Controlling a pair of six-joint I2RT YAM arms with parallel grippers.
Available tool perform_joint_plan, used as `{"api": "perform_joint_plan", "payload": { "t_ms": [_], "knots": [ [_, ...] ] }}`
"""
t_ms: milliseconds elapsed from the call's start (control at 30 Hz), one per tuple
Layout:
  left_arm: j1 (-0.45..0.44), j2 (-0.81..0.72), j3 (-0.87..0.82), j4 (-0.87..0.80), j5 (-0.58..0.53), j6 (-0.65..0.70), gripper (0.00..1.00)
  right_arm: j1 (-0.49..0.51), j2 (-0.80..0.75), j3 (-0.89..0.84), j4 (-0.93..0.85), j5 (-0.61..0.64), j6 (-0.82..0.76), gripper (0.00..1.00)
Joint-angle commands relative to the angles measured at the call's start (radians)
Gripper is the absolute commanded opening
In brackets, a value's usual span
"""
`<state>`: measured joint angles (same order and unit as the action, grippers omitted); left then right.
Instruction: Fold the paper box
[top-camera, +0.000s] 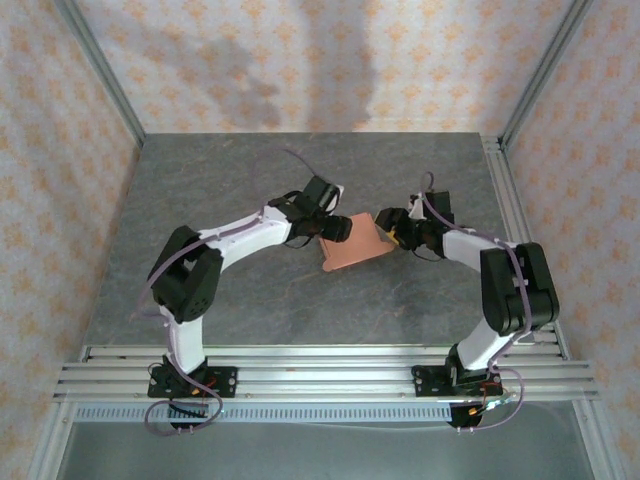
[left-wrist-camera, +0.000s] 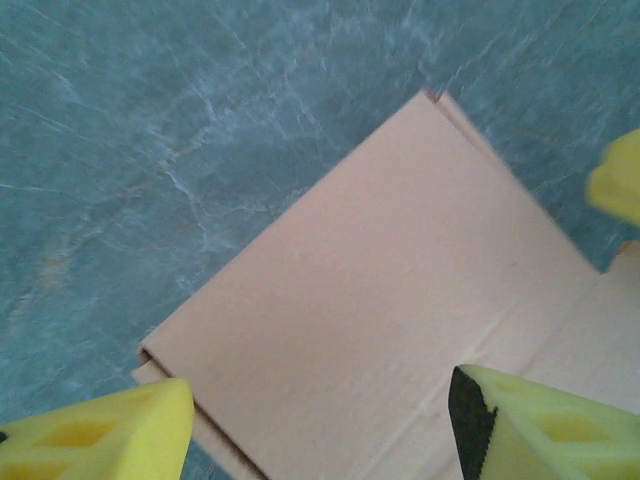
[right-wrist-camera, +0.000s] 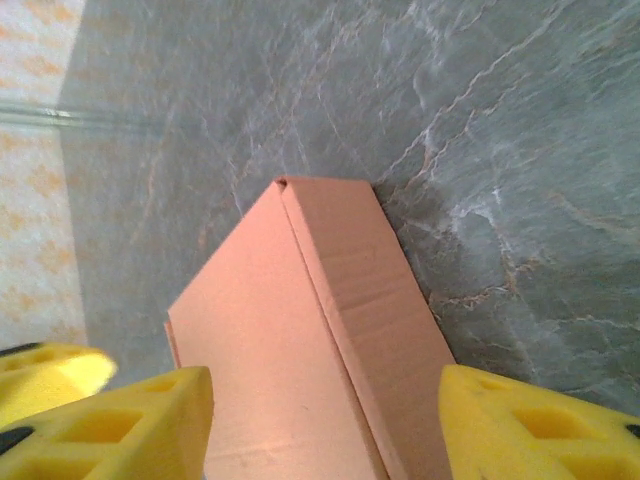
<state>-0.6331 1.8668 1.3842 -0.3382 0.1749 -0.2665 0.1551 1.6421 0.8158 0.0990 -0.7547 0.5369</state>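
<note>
Salmon-orange thin-card paper box (top-camera: 352, 243), partly folded, lies near the middle of the grey marbled tabletop (top-camera: 230, 180), a little toward its right edge. At the side of the paper box nearer the tabletop's left edge is the left gripper (top-camera: 326, 226). At the opposite side is the right gripper (top-camera: 387, 230).

In the left wrist view, the left gripper's yellow foam fingers (left-wrist-camera: 110, 435) are spread wide over a broad flat panel and hold nothing. In the right wrist view, a long narrow panel meets the wider one at a crease. The card reaches from one yellow finger (right-wrist-camera: 130, 420) to the other, and I cannot tell whether they pinch it or only straddle it.

The step in hand looks like raising a side panel along its crease. Doing it well likely means the left gripper pins the broad panel flat just beside the fold line. The right gripper should then push evenly along the panel's length rather than at a corner. That way the thin card bends at the crease instead of buckling or sliding.
</note>
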Motion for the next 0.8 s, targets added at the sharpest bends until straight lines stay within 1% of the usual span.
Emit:
{"api": "perform_joint_plan", "payload": {
  "t_ms": [0,100,167,200,267,333,367,467,600,700,767],
  "knots": [
    [0.026,-0.057,-0.053,0.024,-0.077,-0.109,0.67,0.008,0.044,0.029,-0.058,0.009,-0.071,0.58],
    [0.053,-0.084,-0.142,0.077,-0.073,-0.218,0.62,0.014,0.070,0.036,-0.076,-0.007,-0.093,0.53],
    [0.065,-0.097,-0.199,0.130,-0.052,-0.304,0.58,0.014,0.077,0.030,-0.085,-0.009,-0.106,0.50],
    [0.067,-0.097,-0.221,0.158,-0.024,-0.327,0.55,0.014,0.076,0.025,-0.082,-0.005,-0.107,0.48],
    [0.069,-0.079,-0.239,0.206,0.046,-0.371,0.54,0.014,0.076,0.016,-0.079,-0.003,-0.107,0.44],
    [0.067,-0.064,-0.247,0.225,0.058,-0.406,0.53,0.015,0.078,0.013,-0.074,-0.008,-0.103,0.41],
    [0.064,-0.061,-0.254,0.227,0.046,-0.422,0.52,0.015,0.077,0.011,-0.074,-0.009,-0.100,0.40],
    [0.065,-0.061,-0.276,0.247,0.048,-0.436,0.49,0.015,0.069,0.010,-0.076,-0.009,-0.095,0.37],
    [0.065,-0.036,-0.276,0.268,0.094,-0.433,0.48,0.014,0.058,0.008,-0.075,-0.009,-0.089,0.37],
    [0.067,-0.012,-0.269,0.254,0.092,-0.420,0.44,0.015,0.051,0.011,-0.073,-0.011,-0.079,0.37],
    [0.071,0.005,-0.269,0.248,0.087,-0.414,0.39,0.015,0.042,0.011,-0.068,-0.011,-0.073,0.38]
  ]
}}
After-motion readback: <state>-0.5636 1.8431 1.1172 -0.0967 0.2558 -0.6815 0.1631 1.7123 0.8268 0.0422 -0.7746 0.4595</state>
